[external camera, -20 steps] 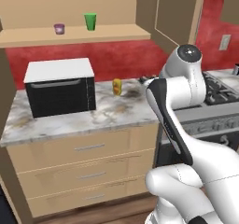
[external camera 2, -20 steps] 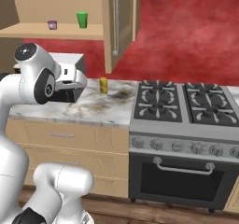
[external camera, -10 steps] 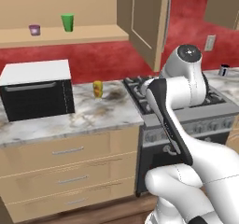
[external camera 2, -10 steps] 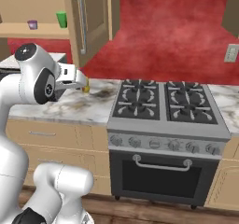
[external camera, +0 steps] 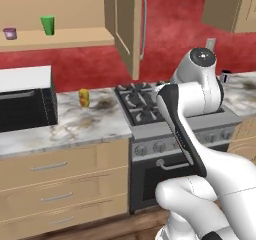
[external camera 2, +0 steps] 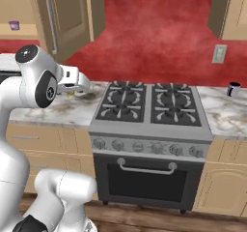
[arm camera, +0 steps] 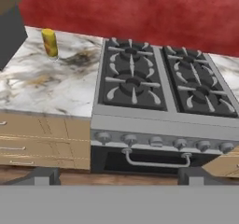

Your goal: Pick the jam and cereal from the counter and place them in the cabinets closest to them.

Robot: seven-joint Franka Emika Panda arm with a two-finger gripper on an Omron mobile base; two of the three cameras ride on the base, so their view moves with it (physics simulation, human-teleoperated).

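The jam (external camera: 9, 33) is a tiny purple jar on the open cabinet's wooden shelf (external camera: 65, 38), left of a green cup (external camera: 48, 24); its edge (external camera 2: 14, 25) also shows in the right base view. The cereal is out of view. The marble counter (external camera: 75, 126) carries a yellowish stacked round item (external camera: 84, 97) (arm camera: 49, 42). My gripper (external camera 2: 86, 85) hangs in front of the counter's right end and the stove. In the hand view the gripper (arm camera: 116, 175) is open, its fingertips (arm camera: 42, 174) wide apart with nothing between them.
A black four-burner stove (external camera: 150, 101) (arm camera: 154, 83) with an oven below sits right of the counter. A black microwave (external camera: 25, 99) stands at the far left. The cabinet door (external camera: 131, 24) hangs open. A dark mug (external camera 2: 233, 89) stands on the right counter stretch (external camera 2: 226, 115).
The whole scene has slid left in both base views: the base has driven right. The microwave now sits at the left edge and the stove is central. The arm keeps its pose.
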